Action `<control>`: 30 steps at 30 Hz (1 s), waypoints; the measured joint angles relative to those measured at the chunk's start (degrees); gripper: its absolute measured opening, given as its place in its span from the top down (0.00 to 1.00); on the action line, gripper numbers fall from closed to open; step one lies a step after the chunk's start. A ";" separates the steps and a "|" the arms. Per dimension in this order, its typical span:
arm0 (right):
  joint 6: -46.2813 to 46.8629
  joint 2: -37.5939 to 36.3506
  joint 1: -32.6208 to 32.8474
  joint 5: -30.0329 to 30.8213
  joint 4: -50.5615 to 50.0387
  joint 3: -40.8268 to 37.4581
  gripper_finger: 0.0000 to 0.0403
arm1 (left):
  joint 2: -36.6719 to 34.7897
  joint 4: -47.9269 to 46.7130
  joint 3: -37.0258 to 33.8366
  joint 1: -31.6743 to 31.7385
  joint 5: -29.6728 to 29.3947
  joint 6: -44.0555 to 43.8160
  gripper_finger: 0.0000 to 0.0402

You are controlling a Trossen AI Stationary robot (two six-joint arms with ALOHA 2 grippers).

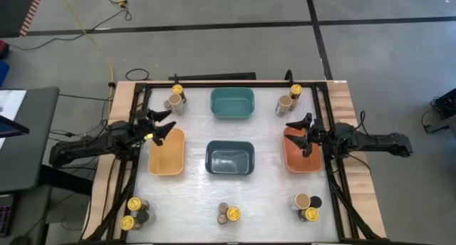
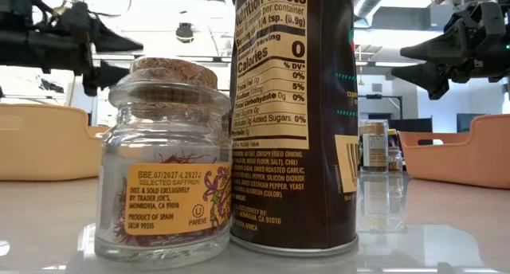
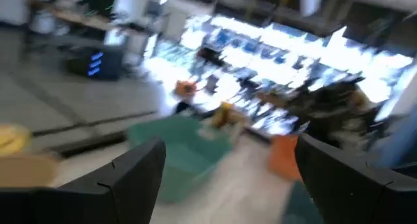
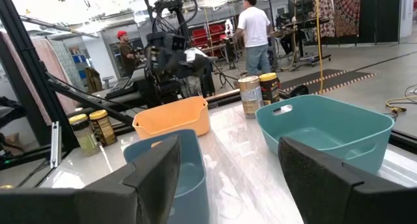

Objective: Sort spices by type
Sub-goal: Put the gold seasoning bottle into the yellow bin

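Spice jars stand upright in small groups on the white table: far left (image 1: 175,99), far right (image 1: 289,99), near left (image 1: 134,211), near middle (image 1: 228,214) and near right (image 1: 308,206). In the low view a cork-topped glass jar (image 2: 163,162) and a tall dark jar (image 2: 295,115) stand close up. My left gripper (image 1: 169,122) hovers open above the far end of the yellow bin (image 1: 167,151), holding nothing. My right gripper (image 1: 294,131) hovers open above the orange bin (image 1: 301,159), also holding nothing. Both point toward the table's middle.
A teal bin (image 1: 231,102) sits at the far middle and a dark-blue bin (image 1: 230,158) at the centre, between the two side bins. A dark frame runs along the table's edges. People stand in the room beyond (image 4: 254,28).
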 joint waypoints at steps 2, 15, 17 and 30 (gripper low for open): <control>0.00 -0.02 0.00 0.00 0.01 0.00 0.29 | 2.60 0.44 2.75 0.09 -3.85 0.53 0.19; 0.00 -0.02 0.00 0.00 0.01 0.00 0.29 | 34.13 -7.39 22.42 9.59 -6.48 -18.80 0.19; 0.00 0.00 0.00 0.00 0.01 -0.01 0.29 | 39.11 -7.33 25.54 12.14 -6.61 -21.53 0.19; 0.00 -0.01 0.00 0.00 0.01 -0.01 0.29 | 60.19 -35.02 54.60 27.07 0.03 -18.69 0.19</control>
